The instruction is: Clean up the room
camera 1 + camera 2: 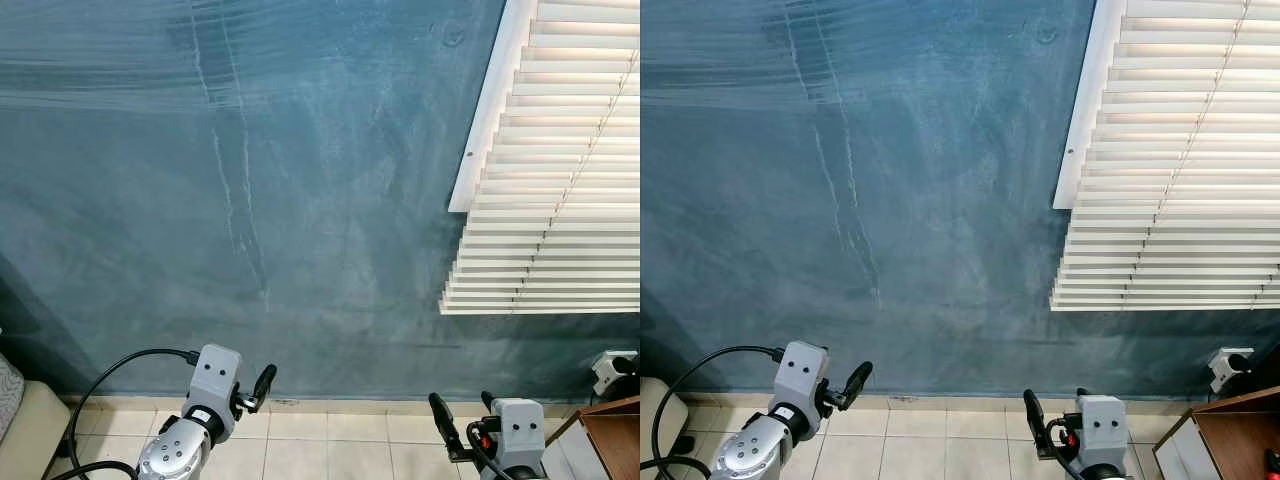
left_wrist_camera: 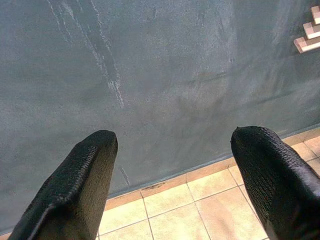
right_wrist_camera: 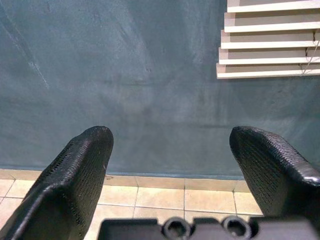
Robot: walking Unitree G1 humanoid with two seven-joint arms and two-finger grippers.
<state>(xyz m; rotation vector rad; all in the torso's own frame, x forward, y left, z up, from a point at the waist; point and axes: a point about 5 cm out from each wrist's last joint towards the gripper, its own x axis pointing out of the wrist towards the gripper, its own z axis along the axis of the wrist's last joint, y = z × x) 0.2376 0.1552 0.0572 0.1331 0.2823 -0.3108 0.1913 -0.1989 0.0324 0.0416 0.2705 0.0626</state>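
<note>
Room's blue wall and tiled floor lie ahead of both tools: left tool and right tool gape wide, holding nothing.

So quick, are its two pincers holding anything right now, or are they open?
Left pincer: open, empty, facing the blue wall.
Right pincer: open, empty, facing the same wall near the blinds.

The white blinds run off the top and right edges. A wooden cabinet at the near right is cut by the corner, as is a cushioned seat at the near left. The wall socket is too small to read.
</note>
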